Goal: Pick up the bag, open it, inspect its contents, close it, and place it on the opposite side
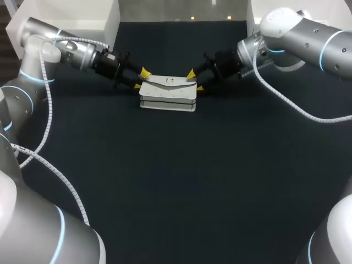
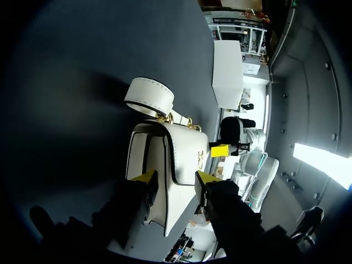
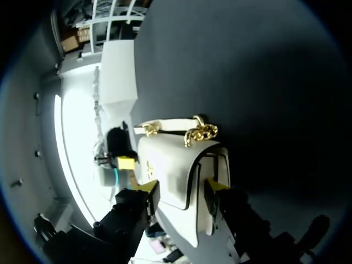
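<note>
A white handbag (image 1: 168, 94) with a flap and a gold clasp stands on the dark table at the middle back. My left gripper (image 1: 140, 78) is at its left end and my right gripper (image 1: 194, 81) at its right end. In the left wrist view the left gripper (image 2: 175, 180) has both yellow tips around the end of the bag (image 2: 170, 159), and a white strap (image 2: 148, 96) on gold links lies beyond. In the right wrist view the right gripper (image 3: 181, 187) is around the other end of the bag (image 3: 170, 165) below the gold chain (image 3: 201, 132).
White panels stand at the table's far left corner (image 1: 102, 22) and far right corner (image 1: 254, 16). The right arm's corrugated cable (image 1: 286, 102) hangs low over the table behind the right gripper. Dark table surface (image 1: 176, 187) stretches in front of the bag.
</note>
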Available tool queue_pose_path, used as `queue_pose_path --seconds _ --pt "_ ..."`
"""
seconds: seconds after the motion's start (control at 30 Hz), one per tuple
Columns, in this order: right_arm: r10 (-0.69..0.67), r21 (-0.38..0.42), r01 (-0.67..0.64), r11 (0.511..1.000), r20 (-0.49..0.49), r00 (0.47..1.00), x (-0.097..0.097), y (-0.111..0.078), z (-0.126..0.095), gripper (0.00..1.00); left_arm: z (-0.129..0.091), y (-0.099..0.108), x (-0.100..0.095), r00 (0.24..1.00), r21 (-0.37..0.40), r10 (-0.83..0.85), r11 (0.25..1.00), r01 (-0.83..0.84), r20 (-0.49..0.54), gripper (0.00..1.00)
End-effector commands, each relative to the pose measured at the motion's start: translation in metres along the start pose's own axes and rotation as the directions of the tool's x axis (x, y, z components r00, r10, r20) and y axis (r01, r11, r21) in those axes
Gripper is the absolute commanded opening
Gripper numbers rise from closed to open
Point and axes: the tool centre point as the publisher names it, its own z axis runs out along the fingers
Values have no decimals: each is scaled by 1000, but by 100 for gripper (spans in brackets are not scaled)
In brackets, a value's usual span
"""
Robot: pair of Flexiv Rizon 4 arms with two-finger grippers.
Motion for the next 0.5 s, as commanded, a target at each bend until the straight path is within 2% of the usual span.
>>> queue_pose_path --seconds 0.03,0.17,0.27,0.3,0.33,0.37,0.4,0.43,0.47,0.5 --pt "3 115 -2 993 -6 1000 -1 7 3 50 3 -6 -2 1000 -69 3 998 -4 -5 45" --pt "5 119 -4 993 -12 1000 0 7 6 49 8 -8 -6 1000 -72 -5 997 6 7 44" --pt "8 121 -6 993 -16 1000 -1 6 7 46 10 -9 -9 1000 -69 -17 997 18 15 35" --pt "9 122 -7 993 -16 1000 -1 6 7 43 11 -9 -10 1000 -69 -19 997 20 15 29" --pt "10 122 -8 993 -16 1000 -2 6 7 40 11 -9 -10 1000 -67 -22 998 23 19 10" --pt "11 122 -9 992 -17 1000 -2 6 7 35 11 -9 -10 1000 -65 -22 998 23 20 0" --pt "12 122 -10 992 -17 1000 -2 6 7 29 11 -9 -10 1000 -65 -22 998 23 21 0" --pt "13 122 -11 992 -17 1000 -2 6 7 11 11 -9 -10 1000 -64 -22 998 24 22 0" --pt "13 121 -11 993 -17 1000 -3 5 7 0 12 -8 -10 999 -64 -22 998 24 23 0" --pt "13 120 -10 993 -18 1000 -3 5 7 0 12 -8 -11 999 -63 -23 998 24 24 0"
